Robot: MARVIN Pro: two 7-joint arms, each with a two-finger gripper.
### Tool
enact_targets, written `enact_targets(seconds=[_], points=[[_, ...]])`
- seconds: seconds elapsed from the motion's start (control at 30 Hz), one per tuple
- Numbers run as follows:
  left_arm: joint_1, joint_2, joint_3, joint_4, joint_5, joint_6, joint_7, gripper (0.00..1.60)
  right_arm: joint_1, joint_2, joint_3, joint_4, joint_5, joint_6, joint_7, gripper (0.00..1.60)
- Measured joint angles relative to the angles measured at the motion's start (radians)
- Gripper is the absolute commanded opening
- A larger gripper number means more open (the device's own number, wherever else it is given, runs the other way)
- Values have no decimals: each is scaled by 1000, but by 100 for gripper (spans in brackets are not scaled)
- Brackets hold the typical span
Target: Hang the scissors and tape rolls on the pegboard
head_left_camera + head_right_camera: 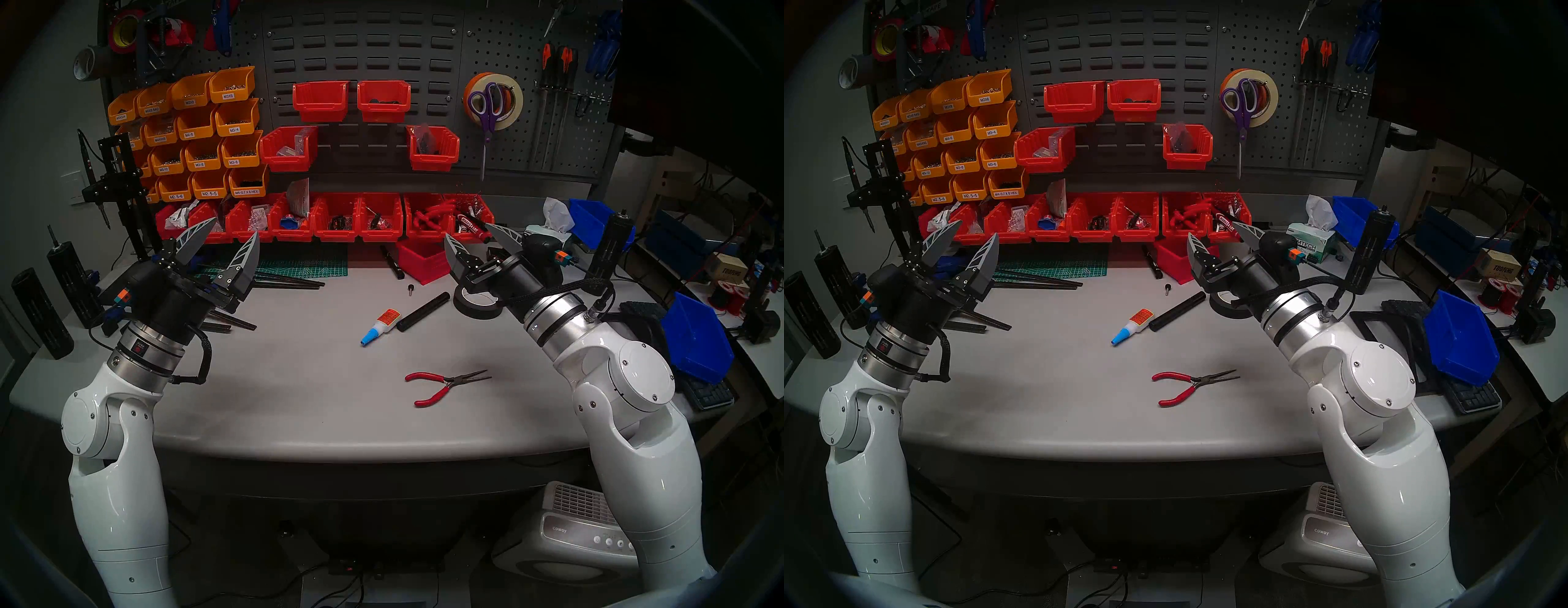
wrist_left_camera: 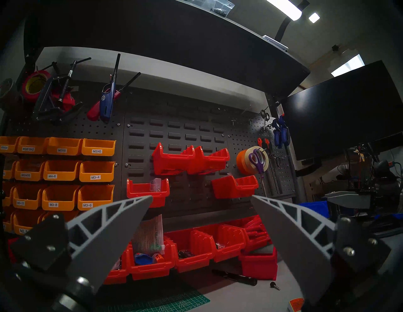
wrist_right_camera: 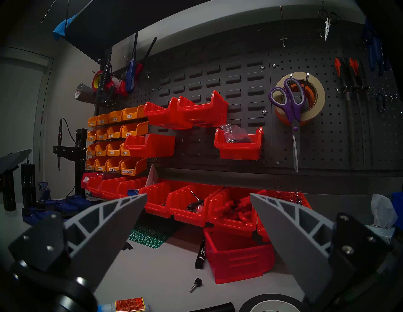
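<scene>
With the scissors (image 3: 293, 104) and both tape rolls (image 3: 314, 102) hanging on the far-right pegboard (image 3: 340, 135), the task is looking done, the left claw (image 1: 225, 244) and right claw (image 1: 477, 242) hovering agape and empty over the counter (image 1: 297, 382).

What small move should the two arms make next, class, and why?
Probably none beyond resting: the purple-handled scissors, cream masking tape roll and orange tape roll already hang on the dark perforated pegboard, and the left gripper and right gripper stand open, empty.
</scene>
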Motion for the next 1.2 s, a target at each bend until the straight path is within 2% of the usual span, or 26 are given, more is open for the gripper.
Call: enact_targets(seconds=[1.2], points=[[0, -1, -3, 0, -2, 3, 2, 160, -1, -24, 6, 0, -14, 0, 23, 160]])
